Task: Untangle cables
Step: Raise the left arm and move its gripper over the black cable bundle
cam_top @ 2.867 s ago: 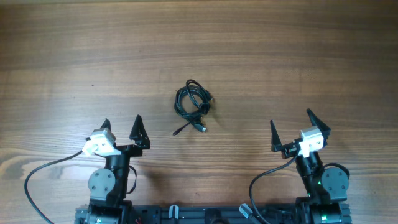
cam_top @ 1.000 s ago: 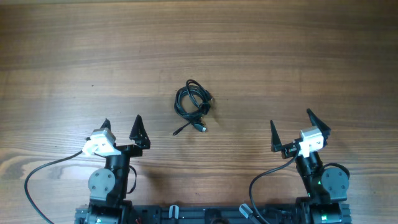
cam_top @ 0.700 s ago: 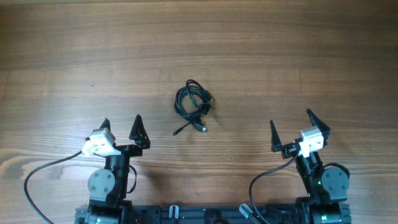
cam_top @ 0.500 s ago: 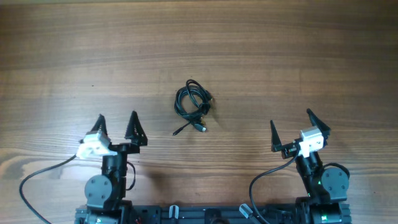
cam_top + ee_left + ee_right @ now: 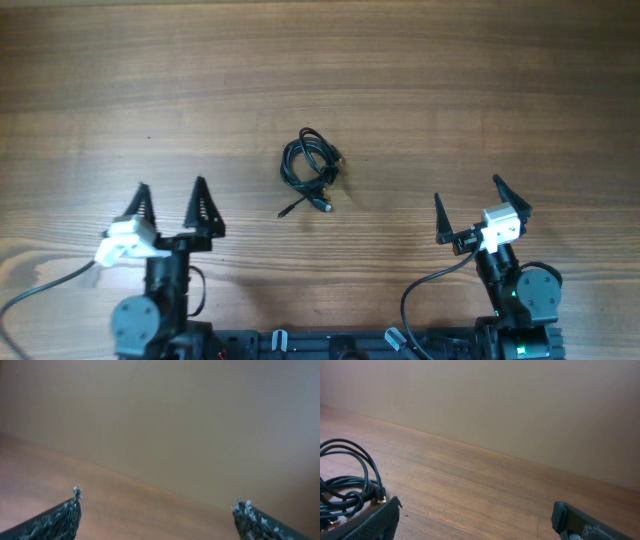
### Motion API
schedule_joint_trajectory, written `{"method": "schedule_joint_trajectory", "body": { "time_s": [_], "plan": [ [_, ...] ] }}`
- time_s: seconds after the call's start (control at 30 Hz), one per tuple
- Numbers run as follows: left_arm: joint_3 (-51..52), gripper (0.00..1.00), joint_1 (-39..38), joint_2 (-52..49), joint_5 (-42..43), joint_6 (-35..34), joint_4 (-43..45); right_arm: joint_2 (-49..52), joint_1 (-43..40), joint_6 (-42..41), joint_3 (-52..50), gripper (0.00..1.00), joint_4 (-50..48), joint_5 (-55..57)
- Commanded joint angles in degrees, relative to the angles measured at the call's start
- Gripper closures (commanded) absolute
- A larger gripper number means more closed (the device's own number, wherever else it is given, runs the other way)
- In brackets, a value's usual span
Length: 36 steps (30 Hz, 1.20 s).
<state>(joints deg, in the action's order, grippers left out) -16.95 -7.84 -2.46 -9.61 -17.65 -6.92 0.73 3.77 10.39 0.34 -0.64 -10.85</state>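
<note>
The cables (image 5: 311,170) lie as a small coiled black bundle at the middle of the wooden table, with loose plug ends trailing toward the near side. They also show at the left edge of the right wrist view (image 5: 347,485). My left gripper (image 5: 170,198) is open and empty at the near left, well apart from the bundle. Its blurred wrist view (image 5: 156,505) shows only table and wall. My right gripper (image 5: 467,201) is open and empty at the near right, with bare table between its fingers (image 5: 475,510).
The wooden table (image 5: 450,90) stretches far around the bundle. A plain beige wall (image 5: 520,410) stands beyond the table's far edge. Thick black wires run from both arm bases at the near edge.
My left gripper has moved left and slightly forward, staying open. The right arm and the cables have not moved.
</note>
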Motion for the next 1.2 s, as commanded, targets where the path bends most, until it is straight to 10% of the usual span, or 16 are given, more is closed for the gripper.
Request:
{"method": "schedule_joint_trajectory", "body": {
  "time_s": [0.0,0.57,0.97,1.0,1.17],
  "plan": [
    [-12.8,0.0,0.4,-5.7,-0.1,0.5,-6.9,-0.5,0.3,0.1,0.0,0.0,-0.1,0.7],
    [-63.7,0.0,0.4,-49.6,4.8,0.5,-50.7,-0.5,0.3,0.1,0.0,0.0,-0.1,0.7],
    [-66.1,0.01,0.4,-67.0,18.1,0.5,-54.7,-0.5,0.3,0.1,0.0,0.0,-0.1,0.7],
    [-66.1,0.28,0.4,-68.3,18.1,0.5,-54.7,-0.5,0.3,0.1,0.0,0.0,-0.1,0.7],
    [-66.0,0.96,0.4,-71.2,18.1,0.5,-55.6,-0.5,0.3,0.1,0.0,0.0,-0.1,0.7]
  ]
}}
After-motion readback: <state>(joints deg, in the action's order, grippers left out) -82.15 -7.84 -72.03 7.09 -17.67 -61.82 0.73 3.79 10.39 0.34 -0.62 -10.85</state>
